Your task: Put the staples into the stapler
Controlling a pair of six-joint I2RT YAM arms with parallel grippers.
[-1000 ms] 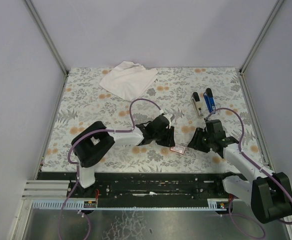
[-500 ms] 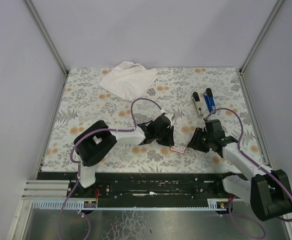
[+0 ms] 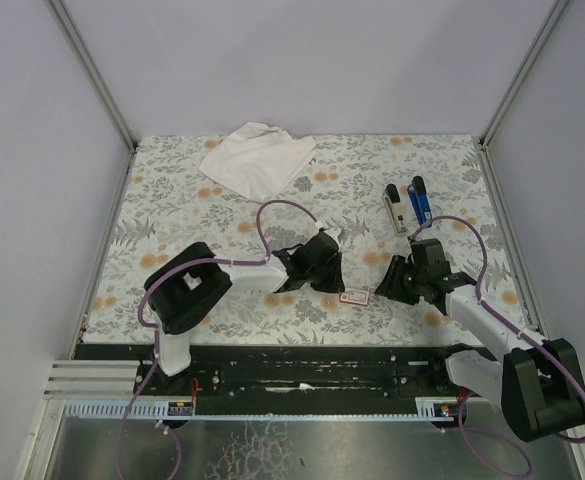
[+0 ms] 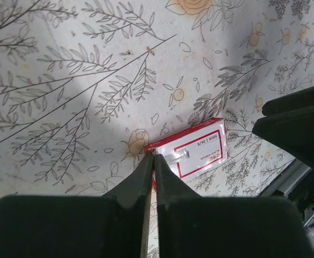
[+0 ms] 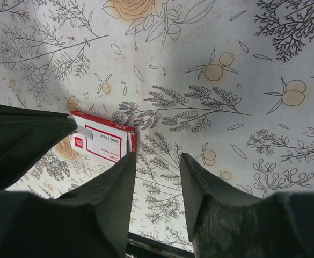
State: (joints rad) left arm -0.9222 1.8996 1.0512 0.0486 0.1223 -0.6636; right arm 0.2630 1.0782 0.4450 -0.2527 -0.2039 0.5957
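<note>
Left claw (image 4: 152, 158) shut at staples box (image 4: 199, 152) corner; right claw (image 5: 157, 158) open beside it. Brace w/ right, open box slow.

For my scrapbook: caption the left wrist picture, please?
Shut left tool at the edge of a small red-and-white staple box on flowery tablecloth.

The left gripper (image 4: 152, 160) covers the near corner of the box (image 4: 199, 153). From overhead, its label (image 3: 355, 297) is too small to read.
</note>
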